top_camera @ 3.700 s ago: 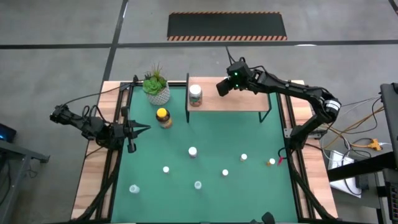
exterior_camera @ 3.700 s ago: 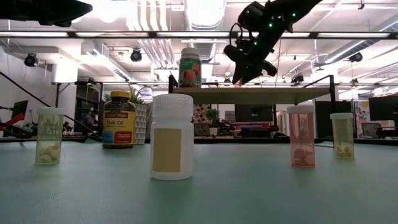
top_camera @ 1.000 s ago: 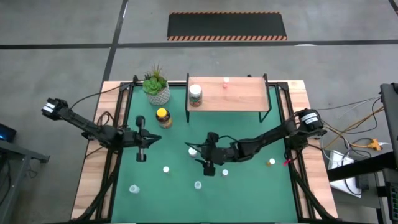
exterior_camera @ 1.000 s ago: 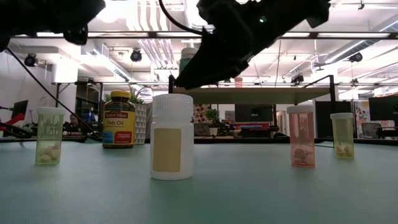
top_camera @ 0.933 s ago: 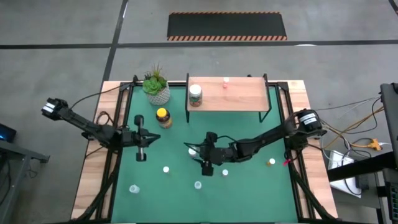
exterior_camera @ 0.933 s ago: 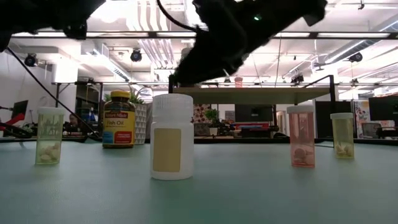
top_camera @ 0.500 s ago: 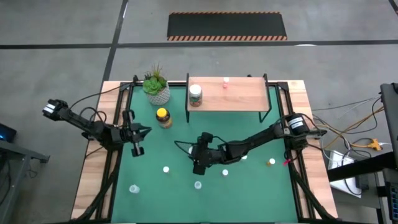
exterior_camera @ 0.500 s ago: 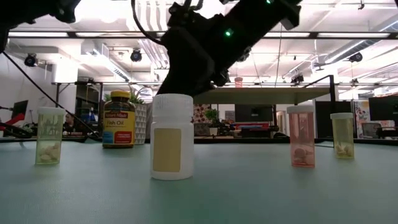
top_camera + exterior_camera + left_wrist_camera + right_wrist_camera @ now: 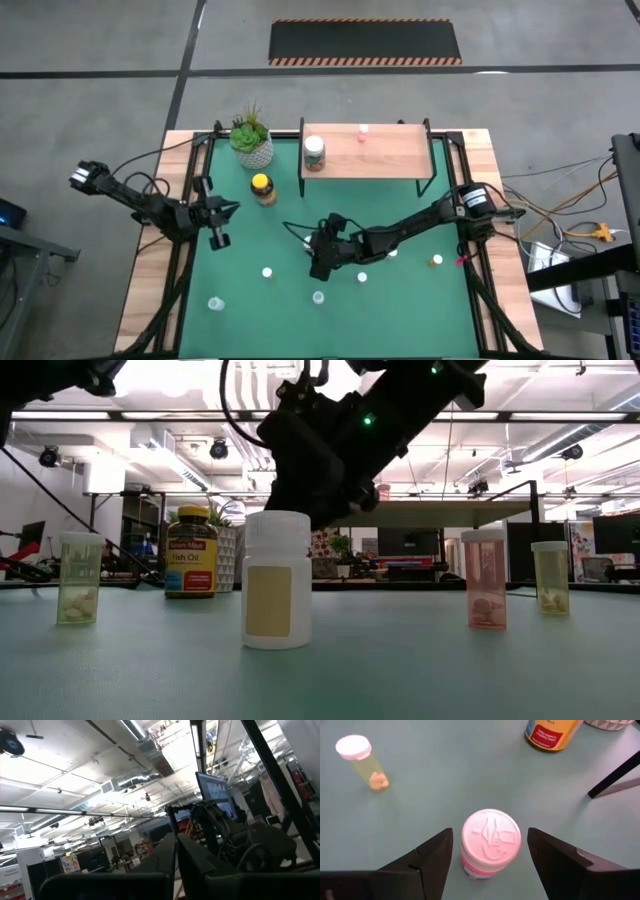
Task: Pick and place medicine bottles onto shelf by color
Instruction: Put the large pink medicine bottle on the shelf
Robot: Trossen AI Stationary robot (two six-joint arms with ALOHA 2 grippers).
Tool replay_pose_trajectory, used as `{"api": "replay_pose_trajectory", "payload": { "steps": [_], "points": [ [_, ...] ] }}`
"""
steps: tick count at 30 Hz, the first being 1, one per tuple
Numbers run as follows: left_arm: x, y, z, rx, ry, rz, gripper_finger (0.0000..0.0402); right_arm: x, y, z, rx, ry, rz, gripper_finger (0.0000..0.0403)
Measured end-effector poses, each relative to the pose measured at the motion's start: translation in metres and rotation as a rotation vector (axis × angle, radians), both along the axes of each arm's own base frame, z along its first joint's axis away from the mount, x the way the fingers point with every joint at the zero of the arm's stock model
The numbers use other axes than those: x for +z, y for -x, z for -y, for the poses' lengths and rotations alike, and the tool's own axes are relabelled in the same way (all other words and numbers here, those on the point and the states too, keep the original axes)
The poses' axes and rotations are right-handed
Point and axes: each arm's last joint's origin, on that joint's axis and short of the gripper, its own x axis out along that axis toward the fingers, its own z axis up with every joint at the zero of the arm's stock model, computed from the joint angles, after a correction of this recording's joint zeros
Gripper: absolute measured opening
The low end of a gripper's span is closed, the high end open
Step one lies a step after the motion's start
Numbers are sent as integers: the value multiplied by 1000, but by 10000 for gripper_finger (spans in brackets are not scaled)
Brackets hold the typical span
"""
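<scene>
A white round bottle [image 9: 491, 842] with a pale pink embossed cap stands upright on the green mat, near the mat's middle; it also shows in the low view [image 9: 276, 592]. My right gripper [image 9: 490, 832] is open and hangs over it, one finger on each side of the cap with a gap on both sides; it shows in the high view [image 9: 318, 258]. My left gripper [image 9: 218, 226] is shut and empty at the mat's left edge, pointing upward. The wood-topped shelf [image 9: 380, 160] stands at the far side and carries a white-capped bottle [image 9: 314, 152] and a small pink one [image 9: 362, 131].
An amber yellow-lidded jar [image 9: 262, 187] and a potted plant [image 9: 251, 140] stand at the far left. Small vials stand on the near half of the mat [image 9: 266, 271] [image 9: 318, 297] [image 9: 361, 277], with an orange one [image 9: 437, 261] at the right. A black shelf leg [image 9: 615, 780] is close by.
My right gripper has gone toward the table's left edge and come down over the white bottle, its fingers now on either side of the cap. My left gripper has drawn back a little toward the table's left edge. No bottle has moved.
</scene>
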Motion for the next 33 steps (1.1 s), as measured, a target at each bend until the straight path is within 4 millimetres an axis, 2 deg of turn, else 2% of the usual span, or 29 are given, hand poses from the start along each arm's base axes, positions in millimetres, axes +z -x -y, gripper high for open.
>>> {"api": "replay_pose_trajectory", "payload": {
  "steps": [7,18,22,26,33],
  "points": [
    [2,4,-2,-1,12,24,2,-15,-4,-1,-5,-5,-5,224],
    [1,4,-2,-1,12,24,2,-7,-4,-1,-1,-10,23,165],
    [1,4,-2,-1,13,25,2,-6,-5,-2,23,-15,16,159],
    [1,4,-2,-1,13,24,2,7,1,-3,109,-60,-16,164],
    [1,4,-2,-2,13,24,2,46,16,0,189,-58,-21,162]
  ]
}}
